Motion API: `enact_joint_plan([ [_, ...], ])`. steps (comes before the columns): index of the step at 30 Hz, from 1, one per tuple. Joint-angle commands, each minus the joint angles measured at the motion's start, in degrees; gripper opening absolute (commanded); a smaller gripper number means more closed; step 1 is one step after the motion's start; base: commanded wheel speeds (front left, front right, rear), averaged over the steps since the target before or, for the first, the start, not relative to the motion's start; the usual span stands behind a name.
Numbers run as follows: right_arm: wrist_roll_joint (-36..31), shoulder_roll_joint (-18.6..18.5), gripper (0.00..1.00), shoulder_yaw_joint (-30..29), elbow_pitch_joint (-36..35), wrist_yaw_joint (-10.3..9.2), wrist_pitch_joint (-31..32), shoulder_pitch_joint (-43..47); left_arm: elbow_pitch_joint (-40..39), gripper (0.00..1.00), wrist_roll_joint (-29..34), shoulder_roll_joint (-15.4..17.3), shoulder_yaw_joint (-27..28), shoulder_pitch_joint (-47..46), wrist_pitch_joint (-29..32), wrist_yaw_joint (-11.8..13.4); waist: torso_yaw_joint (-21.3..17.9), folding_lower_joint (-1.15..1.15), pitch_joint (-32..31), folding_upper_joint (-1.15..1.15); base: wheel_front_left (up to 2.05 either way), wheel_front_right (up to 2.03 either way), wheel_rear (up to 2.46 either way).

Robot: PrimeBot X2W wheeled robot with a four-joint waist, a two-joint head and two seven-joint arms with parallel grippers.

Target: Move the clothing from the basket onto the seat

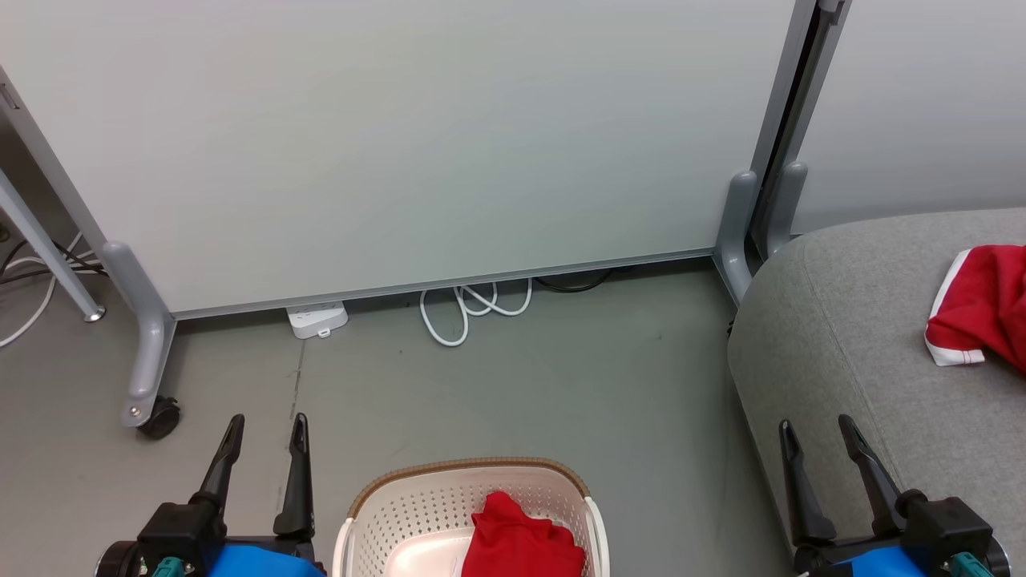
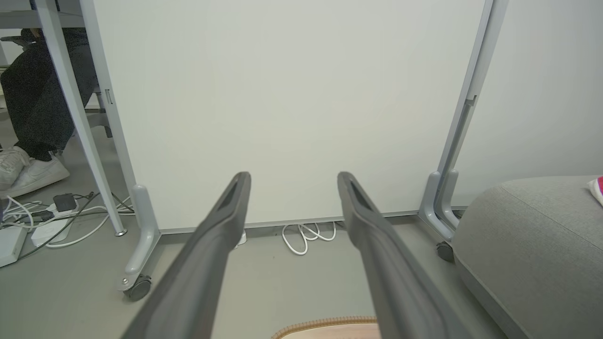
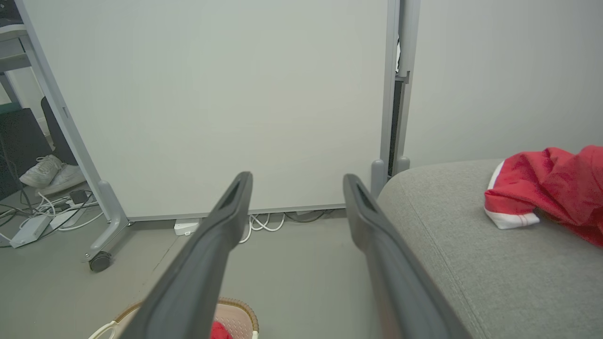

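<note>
**Laundry split 2 ways**

The robot's left fingers (image 1: 295,473) and right fingers (image 1: 874,473) stood wide apart and held nothing, pointing up from the lower corners of the head view. Between them, at the bottom edge, sat the cream perforated basket (image 1: 401,505) with its tan rim. 1 red garment (image 1: 521,541) lay bunched inside it, toward the right wall. The left fingers hovered over grey floor (image 1: 521,385) just left of the basket; the right fingers were seen against the near edge of the light-grey seat (image 1: 842,336). Farther back on that seat, at the right edge of the view, a 2nd red garment (image 1: 982,304) with white trim lay crumpled, well apart from the basket. Beyond the floor, a looped white cable (image 1: 473,308) and a white power strip (image 1: 317,319) lay at the foot of a pale partition panel (image 1: 401,144) on grey castered legs. In the left wrist view, a person's white shoes (image 2: 33,172) showed past the panel's left side.
</note>
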Motion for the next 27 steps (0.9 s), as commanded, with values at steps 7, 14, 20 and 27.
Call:
enact_joint_plan([
  [7, -0.4, 0.0, 1.0, 0.2, 0.3, -0.04, 0.0, -0.7, 2.2, 1.0, 1.2, -0.3, -0.6, -2.3, -0.2, -1.5, -0.5, 0.0, 0.5, 0.0, 0.0, 0.0, 0.0],
  [14, -0.9, -0.5, 1.0, 0.6, -0.1, -0.04, -0.1, -3.8, 8.9, 1.0, 3.1, -0.4, -5.6, -8.7, -0.2, -3.3, -1.5, 0.0, 3.6, 0.0, 0.0, 0.0, 0.0],
  [20, -1.5, -0.3, 1.0, 1.5, -1.1, -0.04, -0.1, -9.9, 16.6, 1.0, 4.2, -0.3, -10.6, -16.1, -0.2, -4.0, -4.3, 0.0, 9.8, 0.0, 0.0, 0.0, 0.0],
  [27, -1.9, 0.5, 1.0, 2.6, -2.2, -0.05, 0.0, -17.9, 26.9, 1.0, 3.6, 0.7, -16.4, -23.9, -0.2, -4.2, -8.2, 0.0, 18.3, 0.0, 0.0, 0.0, 0.0],
])
